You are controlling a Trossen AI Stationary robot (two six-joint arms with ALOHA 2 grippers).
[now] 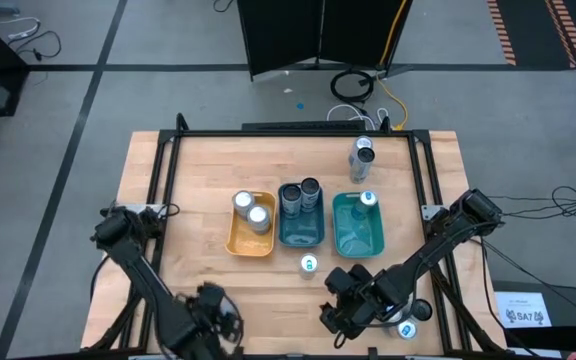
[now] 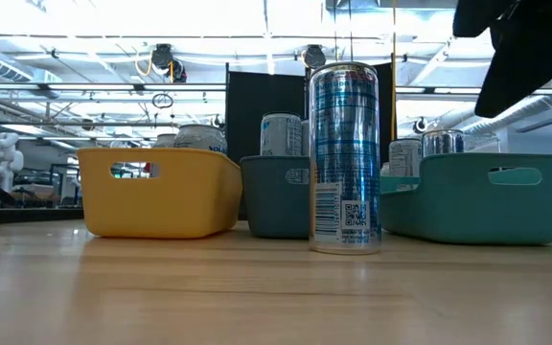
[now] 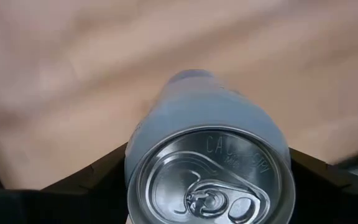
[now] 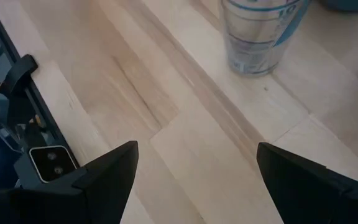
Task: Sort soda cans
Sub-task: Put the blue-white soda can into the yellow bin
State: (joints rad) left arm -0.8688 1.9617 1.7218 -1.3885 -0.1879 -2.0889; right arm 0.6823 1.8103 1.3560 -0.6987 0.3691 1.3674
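Observation:
My left gripper (image 1: 213, 315) is at the table's near edge, left of the middle, shut on a plain silver soda can (image 3: 210, 168) whose top faces the wrist camera. My right gripper (image 4: 196, 149) hovers open over bare wood near the front right (image 1: 343, 300). Beyond it a blue-marked can (image 4: 260, 34) stands on its base on the table (image 1: 309, 264). The yellow tray (image 1: 251, 240) holds two silver cans, the dark blue tray (image 1: 301, 235) two dark cans, and the teal tray (image 1: 356, 240) one can. My left gripper pinches the silver can's side wall just below the top rim (image 3: 134, 152) between its two fingers, one on each side. The fingers come from above, pointing down along the can. The can sits upright in the hold. Whether its base touches the table does not show.
Two more cans (image 1: 362, 155) stand behind the teal tray near the far edge. More cans stand by my right arm at the near right edge. The black frame rails (image 1: 163, 180) run along the table's sides. Bare wood lies in front of the trays.

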